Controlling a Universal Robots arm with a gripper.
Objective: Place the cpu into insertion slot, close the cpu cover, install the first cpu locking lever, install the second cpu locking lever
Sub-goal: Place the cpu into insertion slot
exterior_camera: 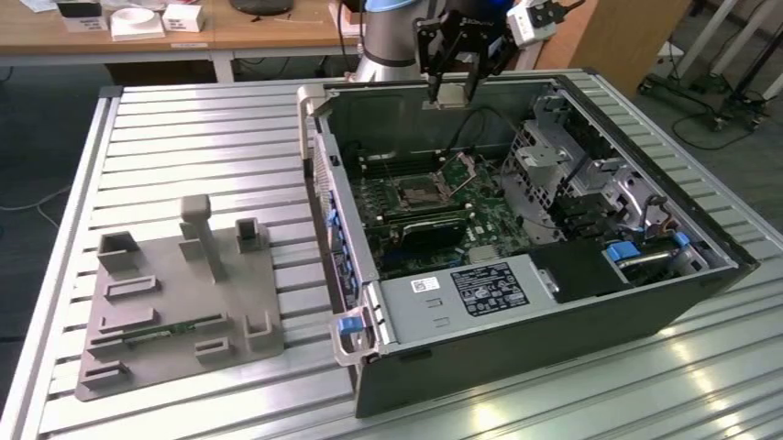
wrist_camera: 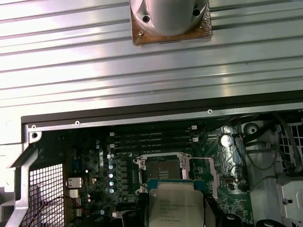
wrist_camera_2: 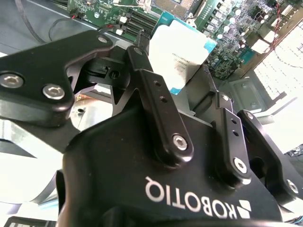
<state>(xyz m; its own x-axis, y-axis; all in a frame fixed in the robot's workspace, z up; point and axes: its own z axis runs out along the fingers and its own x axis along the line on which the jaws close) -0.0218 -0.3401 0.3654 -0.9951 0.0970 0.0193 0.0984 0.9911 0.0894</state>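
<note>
Ribbed table (exterior_camera: pixel 196 137) bears the open case (exterior_camera: pixel 514 367); above, the claw (exterior_camera: pixel 454 90) points down, gripping the cpu (wrist_camera_2: pixel 179 49)

cpu (wrist_camera: pixel 173 208) top matt silver metal; claw (wrist_camera_2: pixel 176 64) glossy black; table (wrist_camera: pixel 94 71) ribbed bright metal.

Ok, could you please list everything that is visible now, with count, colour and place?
table: one, silver, slatted, under the rest.
computer case: one, black, open, on the table.
fixture plate: one, grey, on the table, the exterior view's left.
socket: one, dark, on the green board inside the computer case.
cpu cover: one, silvery, seems raised beside the socket.
cpu: one, silver-grey, held above the computer case.
arm: one, grey, behind the computer case.
fingers: two, black, shut on the cpu.
</note>
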